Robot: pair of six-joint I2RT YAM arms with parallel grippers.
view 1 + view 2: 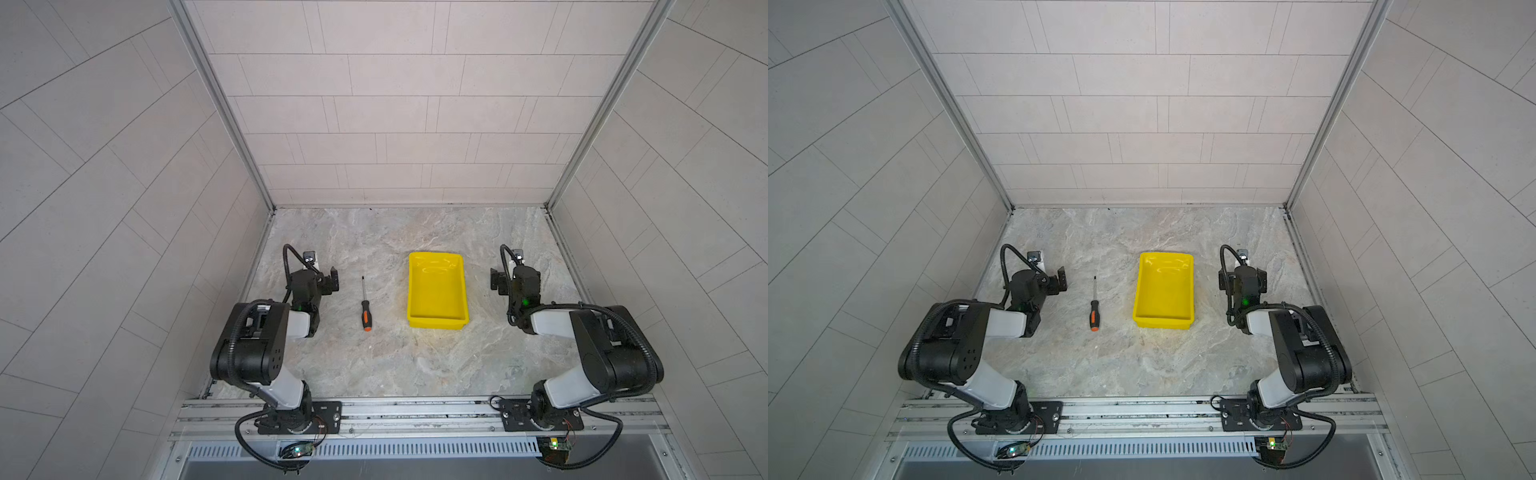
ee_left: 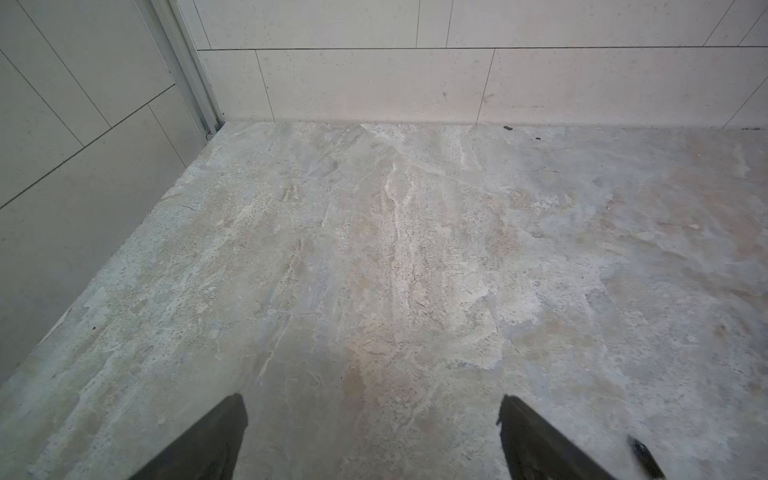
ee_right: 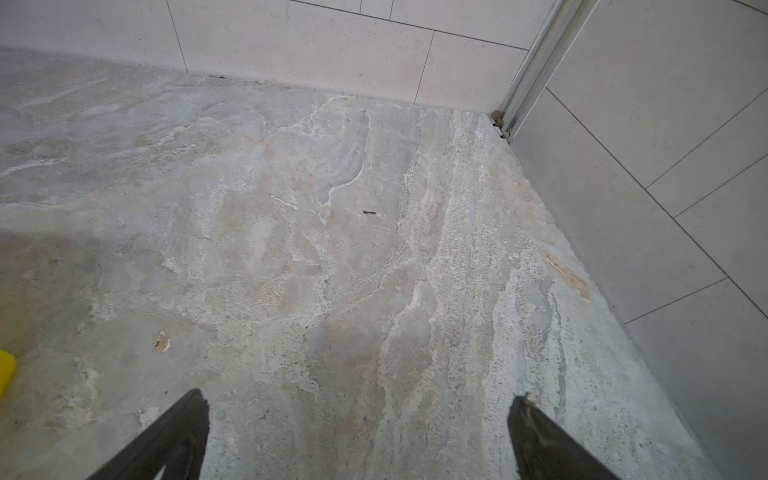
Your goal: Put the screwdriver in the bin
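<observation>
The left gripper (image 2: pixel 372 401) has its two dark fingers (image 2: pixel 208 440) spread wide, with only bare tabletop between them; it holds nothing. In a top view the left gripper (image 1: pixel 332 280) sits low, on the left of the bin (image 1: pixel 438 325), level with the bin's far half. The screwdriver (image 1: pixel 365 309) lies between that gripper and the bin, apart from both.

The right gripper (image 3: pixel 360 397) is spread just as wide and also grips nothing. It sits on the right of the bin, near the bin's far corner but not touching. A sliver of the bin's yellow edge shows at the border of the right wrist view.

The screwdriver lies flat on the table (image 1: pixel 374 365), left of the bin and roughly parallel to its long side. Its thin shaft points toward the back wall (image 1: pixel 395 124). Its orange butt points toward the front rail (image 1: pixel 415 411), about level with the bin's near wall. Only bare, marbled tabletop separates the screwdriver from the bin's left wall.

The bin rests flat, with its long side running front to back and its glossy inside catching light.

A small dark fleck (image 3: pixel 369 212) and a pale chip (image 3: pixel 162 343) mark the tabletop on the bin's right, ahead of the right gripper. Dark specks (image 2: pixel 508 128) lie at the foot of the back wall, well beyond the bin. Tiled walls close in the table on three sides.
</observation>
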